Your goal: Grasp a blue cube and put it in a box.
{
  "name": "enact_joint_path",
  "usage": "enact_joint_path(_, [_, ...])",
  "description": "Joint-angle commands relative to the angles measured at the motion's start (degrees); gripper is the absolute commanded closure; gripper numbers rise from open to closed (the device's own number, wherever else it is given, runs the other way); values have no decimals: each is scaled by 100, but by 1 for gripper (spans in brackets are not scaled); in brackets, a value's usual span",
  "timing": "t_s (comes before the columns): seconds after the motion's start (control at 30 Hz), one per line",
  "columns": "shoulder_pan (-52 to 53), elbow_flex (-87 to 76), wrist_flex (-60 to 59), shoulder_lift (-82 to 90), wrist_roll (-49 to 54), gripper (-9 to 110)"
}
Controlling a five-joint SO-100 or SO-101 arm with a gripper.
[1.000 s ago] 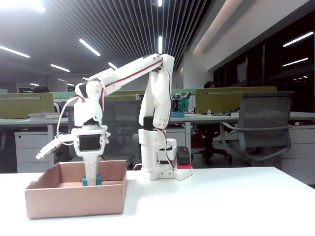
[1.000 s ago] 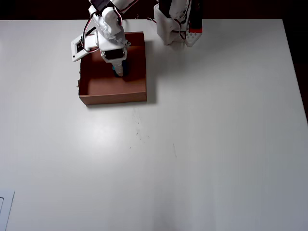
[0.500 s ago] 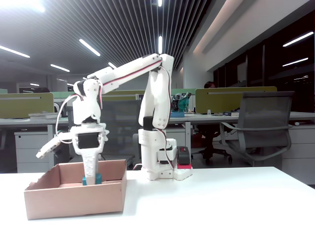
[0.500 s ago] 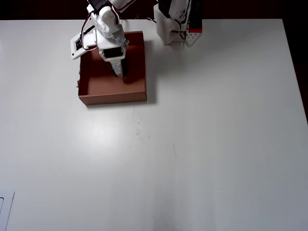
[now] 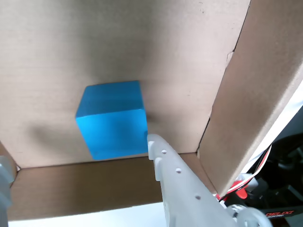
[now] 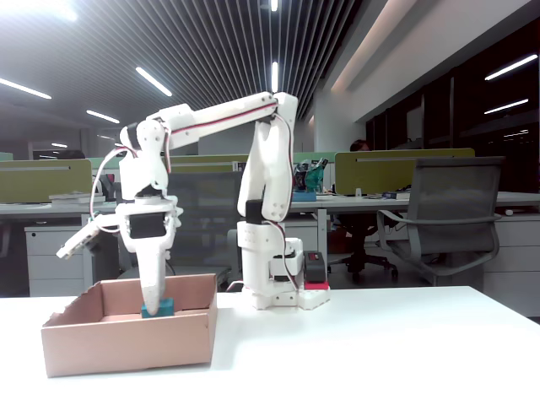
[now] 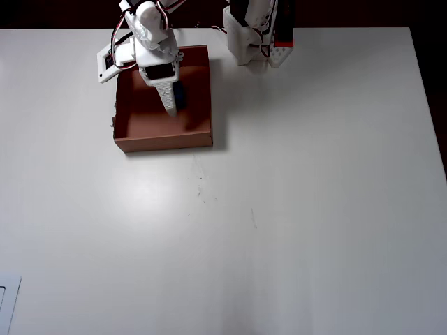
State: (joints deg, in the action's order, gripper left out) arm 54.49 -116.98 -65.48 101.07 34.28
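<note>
The blue cube [image 5: 112, 118] lies on the floor of the brown cardboard box [image 5: 255, 94], free of the fingers. My gripper [image 5: 75, 151] is open above it; one white finger [image 5: 165, 163] ends beside the cube's lower right corner. In the fixed view the gripper [image 6: 106, 281] hangs over the box [image 6: 126, 342], its straight finger pointing down next to the cube [image 6: 162, 307] and its wrist camera sticking out to the left. The overhead view shows the gripper [image 7: 136, 94] over the box [image 7: 164, 143], with the cube [image 7: 180, 96] partly hidden by the finger.
The arm's white base [image 7: 255, 35] stands at the table's far edge, right of the box. The white table [image 7: 279, 209] stretches wide in front and to the right. A pale sheet corner [image 7: 5, 300] shows at the bottom left. Office desks and a chair [image 6: 447, 228] stand behind.
The arm has lifted and swung slightly left in the fixed view, so the finger tip has risen off the box floor. The cube has stayed on the floor of the box.
</note>
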Motion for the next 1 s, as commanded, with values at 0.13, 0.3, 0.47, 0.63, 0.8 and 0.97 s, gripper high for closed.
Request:
enact_joint_path(0.13, [-448, 1002, -492, 606, 466, 66])
enact_joint_path(0.3, [-932, 1433, -976, 967, 756, 68])
enact_joint_path(0.47, [-1670, 1556, -1327, 1538, 765, 68])
enact_joint_path(0.63, [-2628, 1644, -2259, 2215, 694, 70])
enact_joint_path(0.8, [-2839, 1450, -2443, 2637, 659, 73])
enact_joint_path(0.97, [-2733, 1371, -2443, 3076, 659, 75])
